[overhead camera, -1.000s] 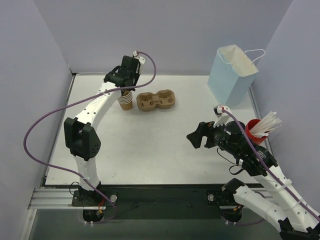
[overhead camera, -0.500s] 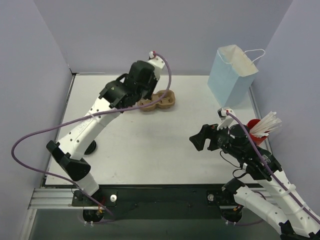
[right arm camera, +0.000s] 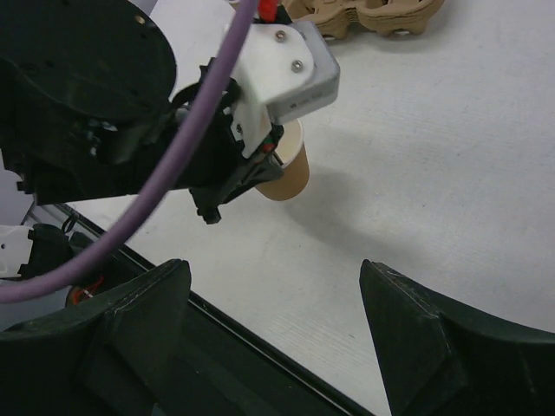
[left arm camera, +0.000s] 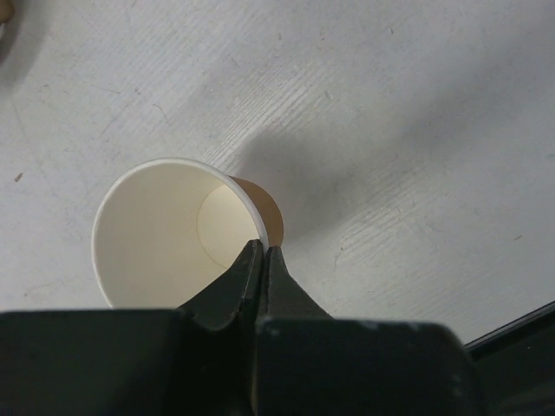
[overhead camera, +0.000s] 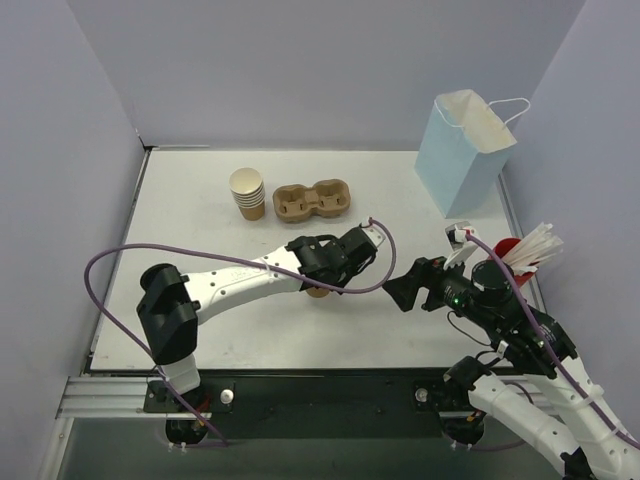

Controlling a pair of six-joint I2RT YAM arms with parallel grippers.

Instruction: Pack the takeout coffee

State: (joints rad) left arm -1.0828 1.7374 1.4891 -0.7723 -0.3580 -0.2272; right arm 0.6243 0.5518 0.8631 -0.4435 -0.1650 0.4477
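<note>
No takeout coffee with a lid shows in any view. My left gripper (overhead camera: 321, 283) is shut on the rim of a single lidless tan paper cup (left arm camera: 165, 234), one finger inside its cream wall and one outside. The cup (overhead camera: 318, 291) hangs low over the middle of the table and also shows in the right wrist view (right arm camera: 290, 173). My right gripper (overhead camera: 403, 288) stands open just right of it, nothing between its fingers (right arm camera: 408, 338). The brown pulp two-cup tray (overhead camera: 312, 200) lies at the back with both hollows bare.
A stack of lidless tan cups (overhead camera: 248, 193) stands left of the tray. A light blue paper bag (overhead camera: 465, 150) stands open at the back right. A red cup of white straws (overhead camera: 515, 255) sits by the right wall, behind my right arm.
My left arm has swung from the cup stack at the back down to the middle of the table, carrying one cup. My right gripper has edged slightly right, still open.
</note>
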